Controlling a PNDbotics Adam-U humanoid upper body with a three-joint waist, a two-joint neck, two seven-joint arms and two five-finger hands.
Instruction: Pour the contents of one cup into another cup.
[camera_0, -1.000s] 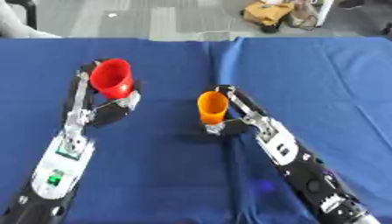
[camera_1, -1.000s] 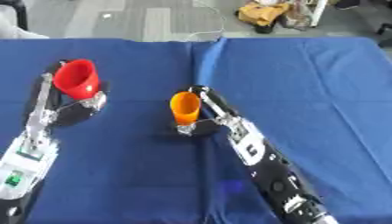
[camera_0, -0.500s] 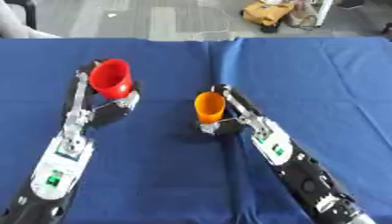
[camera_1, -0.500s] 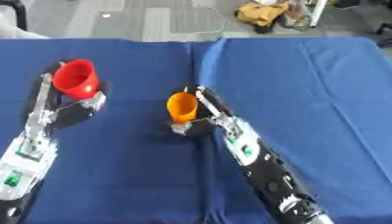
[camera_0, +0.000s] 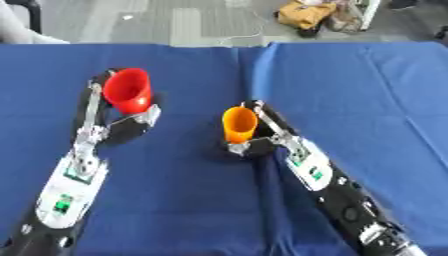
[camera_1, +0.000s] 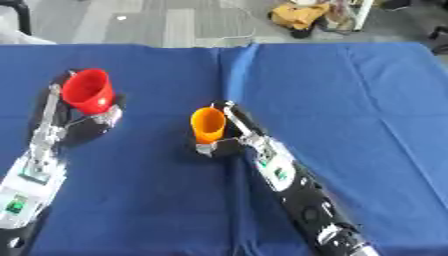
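Left eye view: blue cloth table (camera_0: 367, 90), grey floor (camera_0: 175, 22) behind.

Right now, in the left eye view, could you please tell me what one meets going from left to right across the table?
Left hand → red cup held in it → bare blue tablecloth → orange cup → right hand holding it, its arm running off to the lower right.
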